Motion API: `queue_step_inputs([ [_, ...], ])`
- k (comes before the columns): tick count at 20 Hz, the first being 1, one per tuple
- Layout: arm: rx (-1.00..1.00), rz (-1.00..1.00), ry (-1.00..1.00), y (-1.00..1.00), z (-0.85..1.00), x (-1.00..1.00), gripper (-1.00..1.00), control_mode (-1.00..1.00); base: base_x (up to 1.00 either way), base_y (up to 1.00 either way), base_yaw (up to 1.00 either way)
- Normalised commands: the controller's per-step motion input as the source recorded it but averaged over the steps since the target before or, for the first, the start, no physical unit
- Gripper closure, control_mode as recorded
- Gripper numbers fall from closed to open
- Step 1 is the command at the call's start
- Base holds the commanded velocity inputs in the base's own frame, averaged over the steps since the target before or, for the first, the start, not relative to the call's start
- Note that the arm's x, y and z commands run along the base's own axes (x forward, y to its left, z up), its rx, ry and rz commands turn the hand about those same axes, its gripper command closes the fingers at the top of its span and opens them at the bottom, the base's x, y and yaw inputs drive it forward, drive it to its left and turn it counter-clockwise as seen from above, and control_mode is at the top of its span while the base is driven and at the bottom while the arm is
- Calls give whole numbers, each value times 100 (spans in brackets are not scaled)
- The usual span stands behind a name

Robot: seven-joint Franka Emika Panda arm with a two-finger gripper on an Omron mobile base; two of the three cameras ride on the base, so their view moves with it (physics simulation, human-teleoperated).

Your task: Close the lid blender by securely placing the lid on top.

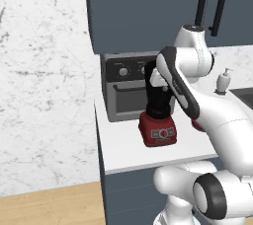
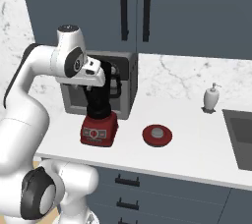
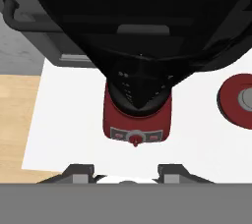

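1. The hand (image 3: 127, 179) hovers just in front of the blender's jar, its fingers spread apart and gripping nothing.
2. The blender stands on the white desk (image 2: 197, 144) in front of the grey toaster oven (image 1: 121, 93), its jar mouth uncovered.
3. The lid (image 2: 157, 135) lies flat on the desk just to the blender's right, untouched.
4. Judged step: the pickup has not begun. Next, the hand should shift over the lid, descend and close on its rim.
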Motion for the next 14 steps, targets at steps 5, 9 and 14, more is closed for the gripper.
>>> queue_step_inputs([
  [5, 0, -1, -1, -5, 0, -14, -100, -100, 0, 0, 0],
  [9, 4, 0, -13, -43, 0, -45, -100, -100, 0, 0, 0],
  [14, 4, 0, -11, -63, -14, -35, -100, -100, 0, 0, 0],
])
